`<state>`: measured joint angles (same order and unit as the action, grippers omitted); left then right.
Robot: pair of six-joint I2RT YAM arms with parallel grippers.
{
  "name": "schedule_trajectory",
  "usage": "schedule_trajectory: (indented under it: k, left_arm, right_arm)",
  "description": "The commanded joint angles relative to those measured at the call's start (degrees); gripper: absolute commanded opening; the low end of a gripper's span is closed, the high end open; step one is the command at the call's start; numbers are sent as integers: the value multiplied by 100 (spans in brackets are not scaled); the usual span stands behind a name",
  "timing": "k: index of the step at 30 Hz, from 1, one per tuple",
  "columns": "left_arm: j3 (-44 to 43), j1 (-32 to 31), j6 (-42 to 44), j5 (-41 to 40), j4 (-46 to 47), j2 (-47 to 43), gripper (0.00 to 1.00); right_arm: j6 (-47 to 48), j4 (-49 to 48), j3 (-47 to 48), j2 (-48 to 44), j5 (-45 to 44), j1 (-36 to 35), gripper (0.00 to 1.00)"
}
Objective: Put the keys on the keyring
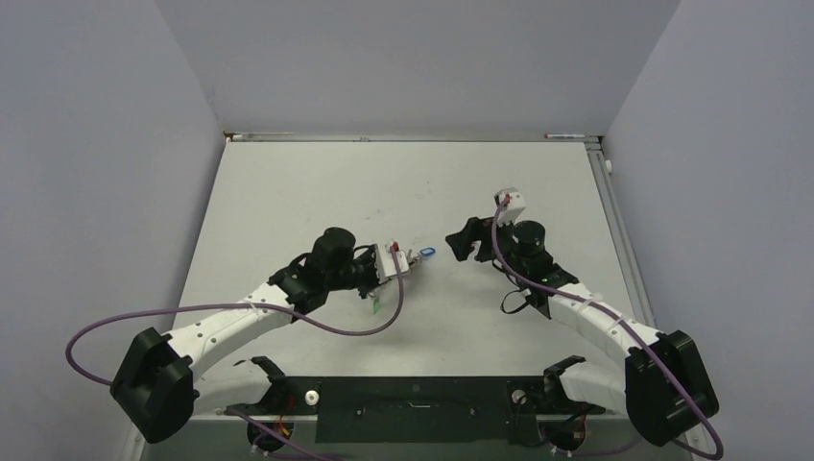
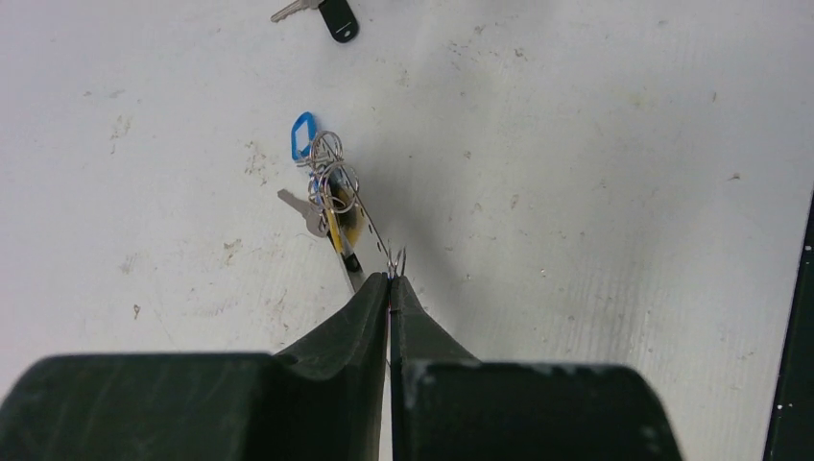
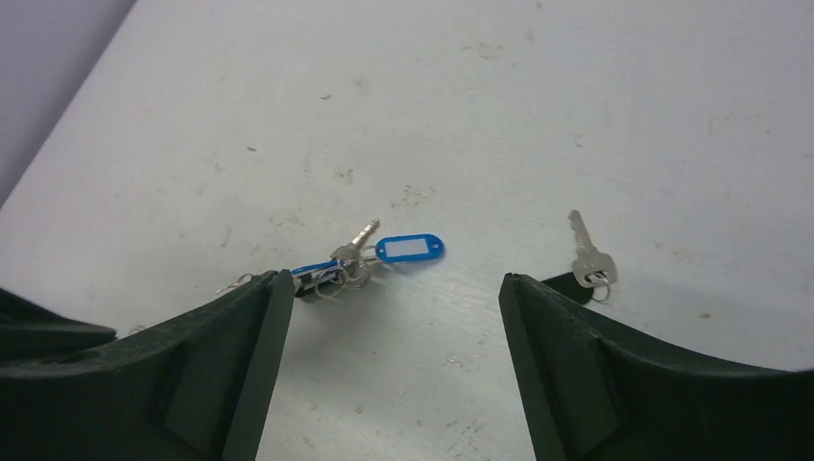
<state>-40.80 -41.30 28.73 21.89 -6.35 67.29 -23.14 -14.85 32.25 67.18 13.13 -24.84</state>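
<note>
My left gripper (image 2: 391, 279) is shut on the thin wire keyring (image 2: 372, 230) and holds it well above the table; it also shows in the top view (image 1: 401, 261). A bunch of keys (image 2: 331, 192) hangs on the wire, with a blue head (image 2: 302, 134) and a yellow head (image 2: 344, 226). The blue head also shows in the right wrist view (image 3: 410, 249). My right gripper (image 3: 394, 280) is open and empty, facing the bunch from the right (image 1: 463, 240). A loose black key (image 2: 331, 14) lies on the table; its head is partly hidden behind my right finger (image 3: 589, 259).
A green key (image 1: 376, 305) lies on the table beside my left arm's wrist. The table (image 1: 317, 182) is white with grey walls on three sides. A dark mount bar (image 1: 413, 394) runs along the near edge.
</note>
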Motion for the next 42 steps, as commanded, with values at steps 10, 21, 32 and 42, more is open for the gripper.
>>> schedule_trajectory:
  k: [10,21,32,42]
  left_arm:
    - [494,-459,-667,-328,1467,-875,0]
    - [679,-674,-412,-656,1575,-1320,0]
    - [1023,-764,-339,-215,2024,-1764,0]
    - [1046,-793,-371,-141,2039,-1804,0]
  right_arm:
    - [173,-3199,-917,-765,2327,-635,81]
    - [-41,-4200,-1207,-942,3312,-680,75]
    - [204,-3807,-854,-417,3364,-732,65]
    - [392,-3736,-758,-3,3306,-903,62]
